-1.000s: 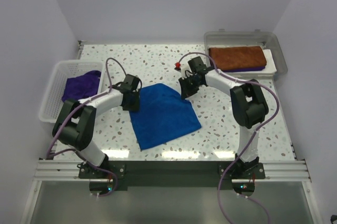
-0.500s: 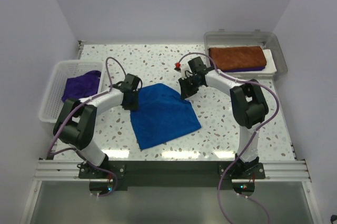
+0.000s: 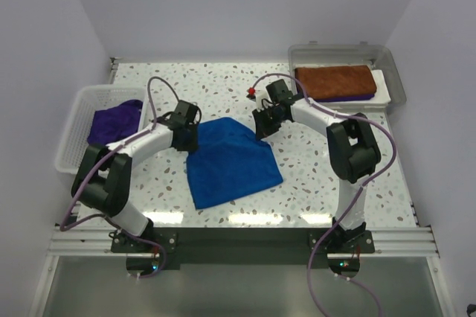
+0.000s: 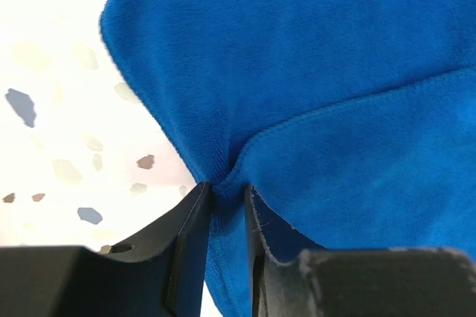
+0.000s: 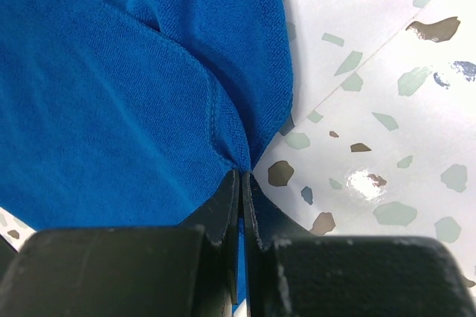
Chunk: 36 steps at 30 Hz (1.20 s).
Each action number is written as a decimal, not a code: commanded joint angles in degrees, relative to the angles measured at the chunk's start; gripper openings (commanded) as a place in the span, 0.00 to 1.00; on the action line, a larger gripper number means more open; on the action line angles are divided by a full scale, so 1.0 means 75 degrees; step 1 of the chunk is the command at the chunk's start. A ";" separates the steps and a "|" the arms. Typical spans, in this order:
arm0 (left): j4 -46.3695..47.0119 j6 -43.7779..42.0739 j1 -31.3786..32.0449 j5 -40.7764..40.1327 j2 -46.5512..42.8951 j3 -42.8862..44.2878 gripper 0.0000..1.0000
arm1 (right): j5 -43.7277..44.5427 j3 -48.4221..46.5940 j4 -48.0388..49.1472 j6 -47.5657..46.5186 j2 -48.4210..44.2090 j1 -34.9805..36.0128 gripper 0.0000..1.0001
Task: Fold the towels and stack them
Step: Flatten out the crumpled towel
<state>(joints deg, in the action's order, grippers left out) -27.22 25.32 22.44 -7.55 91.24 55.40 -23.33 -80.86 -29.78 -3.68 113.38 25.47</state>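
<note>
A royal blue towel (image 3: 232, 161) lies spread on the speckled table between the two arms. My left gripper (image 3: 187, 141) is closing on its far left corner; in the left wrist view the blue cloth (image 4: 312, 94) bunches between the fingers (image 4: 192, 235). My right gripper (image 3: 260, 132) is shut on the far right corner, the blue hem (image 5: 149, 94) pinched tight in its jaws. A rust-brown towel (image 3: 333, 81) lies folded on a purple one (image 3: 349, 98) in the grey tray (image 3: 396, 82). Another purple towel (image 3: 115, 119) sits crumpled in the white basket (image 3: 74, 135).
The grey tray stands at the back right corner and the white basket at the left edge. White walls close in both sides and the back. Bare speckled tabletop (image 3: 335, 175) lies in front of the tray.
My left gripper closed tighter on the blue towel's left corner and drew it slightly toward the far side. The right gripper stayed put on its corner.
</note>
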 commanded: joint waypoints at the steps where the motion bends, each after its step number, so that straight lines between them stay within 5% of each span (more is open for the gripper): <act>1: 0.0313 0.0069 0.0254 0.0105 0.0197 -0.0015 0.31 | -0.0088 -0.0059 0.0080 0.0081 -0.0387 -0.0010 0.01; 16: -0.0624 0.0432 0.1227 -0.1711 0.0326 0.0653 0.38 | -0.0053 0.0059 0.0080 0.0081 -0.0457 -0.0010 0.02; 26: -0.0320 0.0350 0.1531 -0.1536 0.0421 0.0512 0.37 | -0.0077 0.0152 0.0127 0.0128 -0.0469 -0.0010 0.02; 31: -0.0214 0.0362 0.1567 -0.1676 0.0397 0.0512 0.25 | -0.0077 0.0153 0.0139 0.0128 -0.0458 0.0002 0.02; 36: -0.0331 0.0269 0.1520 -0.2027 0.0584 0.0688 0.00 | 0.0017 0.0129 0.0092 0.0116 -0.0504 -0.0010 0.02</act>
<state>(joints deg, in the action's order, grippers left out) -30.52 27.49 34.04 -19.75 94.87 58.30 -23.44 -80.12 -29.65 -3.40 113.16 25.47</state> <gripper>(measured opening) 0.034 0.026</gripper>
